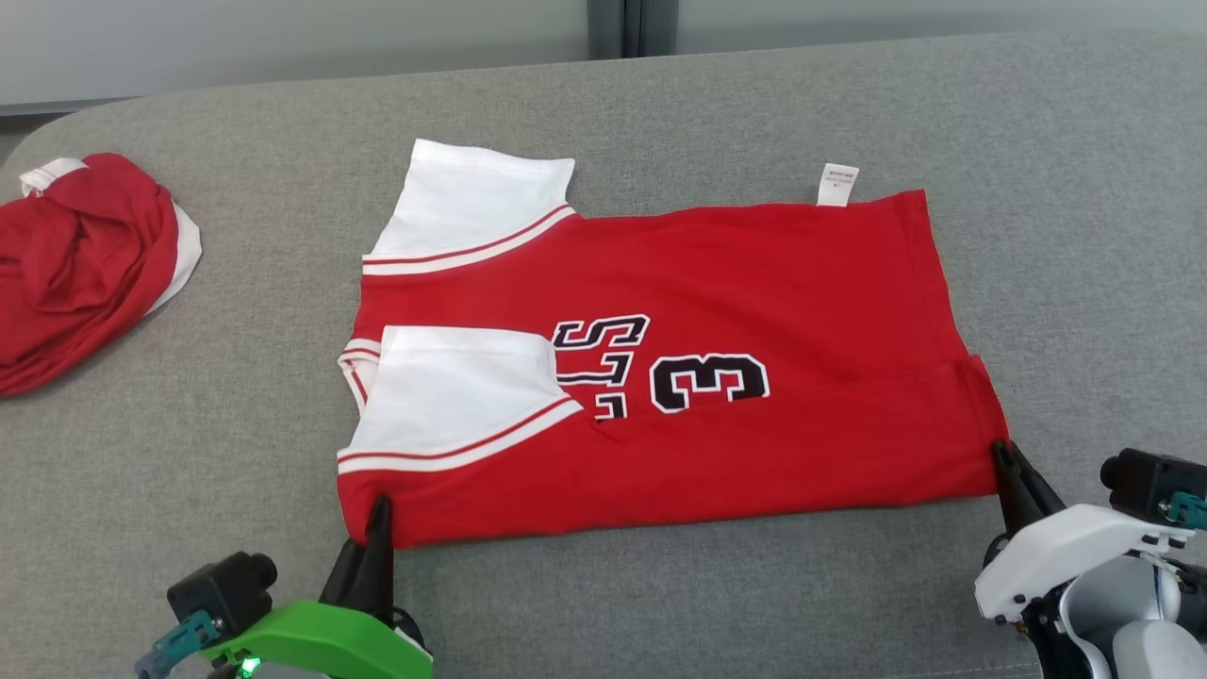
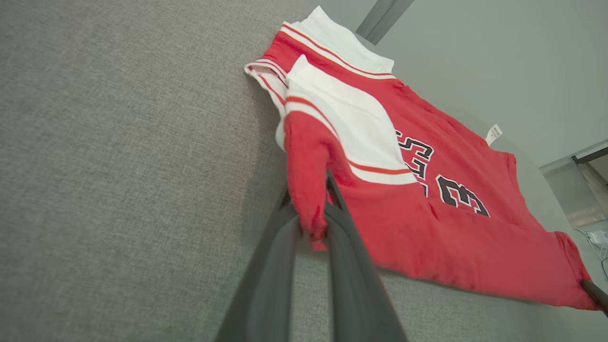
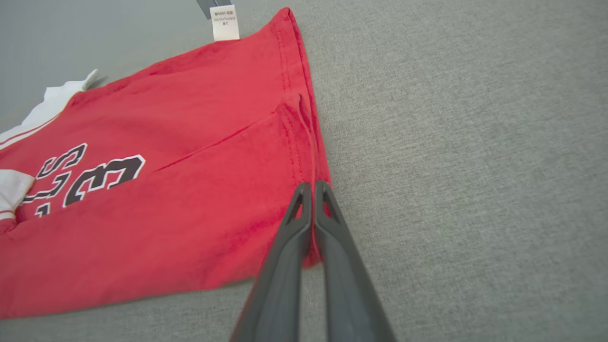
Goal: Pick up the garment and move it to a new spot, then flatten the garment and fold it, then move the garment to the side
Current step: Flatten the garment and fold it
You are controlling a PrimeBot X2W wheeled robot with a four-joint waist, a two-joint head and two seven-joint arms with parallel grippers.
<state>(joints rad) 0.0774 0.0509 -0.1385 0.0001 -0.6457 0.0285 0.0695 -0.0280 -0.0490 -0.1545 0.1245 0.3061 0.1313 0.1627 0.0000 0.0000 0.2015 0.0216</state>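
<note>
The garment (image 1: pixel 717 311) is a red jersey with white sleeves and a black "3", lying flat and folded lengthwise on the grey cushion. My left gripper (image 1: pixel 377 514) is shut on its near left corner; in the left wrist view the red cloth (image 2: pixel 308 190) bunches between my fingers (image 2: pixel 342 223). My right gripper (image 1: pixel 1007 457) is shut on the near right corner at the hem; the right wrist view has the two fingers (image 3: pixel 304 209) pressed together over the red edge (image 3: pixel 294 142). A white label (image 1: pixel 837 184) sticks out at the far hem.
A second red and white garment (image 1: pixel 85 264) lies crumpled at the far left of the cushion. Grey cushion surface (image 1: pixel 1084 283) stretches to the right and in front. A pale wall (image 1: pixel 283 38) runs behind the cushion's far edge.
</note>
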